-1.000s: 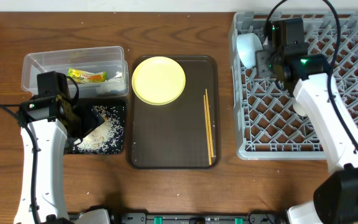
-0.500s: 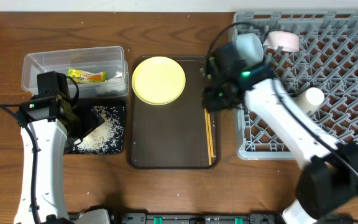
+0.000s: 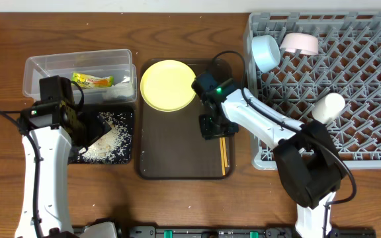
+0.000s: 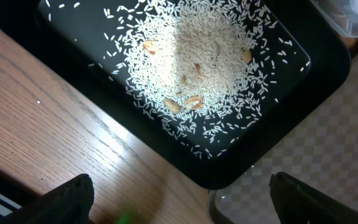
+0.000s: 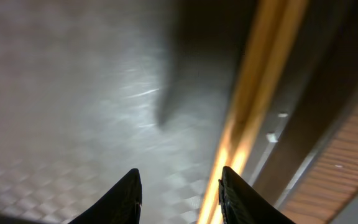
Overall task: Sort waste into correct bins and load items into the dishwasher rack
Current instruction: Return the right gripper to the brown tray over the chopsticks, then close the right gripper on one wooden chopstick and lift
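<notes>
The green-and-yellow wrapper [image 3: 93, 80] lies in the clear tub [image 3: 45, 66]. White rice [image 3: 109, 137] is spread in the black tray [image 3: 128, 114]; it also shows in the left wrist view [image 4: 204, 68]. My left gripper [image 3: 88, 134] hangs open and empty over that tray's near edge [image 4: 194, 205]. The yellow plate [image 3: 169, 84] and the wooden chopsticks [image 3: 223, 153] lie on the brown serving tray. My right gripper [image 3: 213, 125] is open, low over the tray [image 5: 180, 198], with one finger beside the chopsticks [image 5: 253, 106]. The light blue bowl [image 3: 265, 53], pale pink bowl [image 3: 300, 44] and white cup [image 3: 328, 106] sit in the grey rack [image 3: 349, 142].
The dark brown serving tray [image 3: 177, 145] lies between the bins and the rack. The rack fills the right side of the table. The clear tub's corner [image 4: 353, 22] and the serving tray's corner [image 4: 291, 155] show in the left wrist view.
My right arm has swung from the rack's far-left corner, left and down onto the serving tray by the chopsticks. The light blue bowl stays in the rack. The left arm has not moved.
</notes>
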Tool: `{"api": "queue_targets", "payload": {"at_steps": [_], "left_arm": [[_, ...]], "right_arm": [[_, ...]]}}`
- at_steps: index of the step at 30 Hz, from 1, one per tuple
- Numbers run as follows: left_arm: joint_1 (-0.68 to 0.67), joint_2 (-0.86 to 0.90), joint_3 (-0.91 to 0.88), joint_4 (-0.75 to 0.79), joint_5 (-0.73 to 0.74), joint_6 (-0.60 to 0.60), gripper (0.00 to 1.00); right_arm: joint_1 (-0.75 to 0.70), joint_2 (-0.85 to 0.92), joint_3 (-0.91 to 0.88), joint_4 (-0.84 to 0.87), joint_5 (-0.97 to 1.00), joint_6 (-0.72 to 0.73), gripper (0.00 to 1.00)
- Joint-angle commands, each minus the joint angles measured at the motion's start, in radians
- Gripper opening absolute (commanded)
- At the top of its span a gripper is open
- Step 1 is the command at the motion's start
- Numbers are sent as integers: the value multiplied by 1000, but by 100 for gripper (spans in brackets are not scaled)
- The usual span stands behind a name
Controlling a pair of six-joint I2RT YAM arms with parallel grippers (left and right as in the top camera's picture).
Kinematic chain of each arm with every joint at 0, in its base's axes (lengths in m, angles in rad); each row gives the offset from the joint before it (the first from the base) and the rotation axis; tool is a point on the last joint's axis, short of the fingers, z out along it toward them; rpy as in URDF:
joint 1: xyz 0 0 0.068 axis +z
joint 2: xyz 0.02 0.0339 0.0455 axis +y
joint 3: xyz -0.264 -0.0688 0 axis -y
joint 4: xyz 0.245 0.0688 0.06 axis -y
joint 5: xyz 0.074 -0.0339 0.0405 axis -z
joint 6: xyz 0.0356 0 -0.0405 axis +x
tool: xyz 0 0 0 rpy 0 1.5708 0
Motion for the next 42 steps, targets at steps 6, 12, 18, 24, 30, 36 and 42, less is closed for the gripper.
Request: {"api": "queue_targets", "payload": {"at_steps": [6,12,18,24,30,36,42], "left_arm": [[5,-9,-4,-3,-3,0,93],[5,-9,-4,-3,-3,0,93],[5,-9,-4,-3,-3,0,93],[5,-9,-4,-3,-3,0,93],[5,-9,-4,-3,-3,0,93],[5,-9,-4,-3,-3,0,93],[5,-9,-4,-3,-3,0,93]], "right_arm": [[11,31,-10,-1,43,42,39],[19,31,-40,14,43,42,39],[29,31,-67,48,32,42,39],[29,31,-67,51,40,42,39],[9,26,-49,12,63,42,39],[2,-5,0,-15,107,41,44],[13,-10,2,-5,106,42,45]]}}
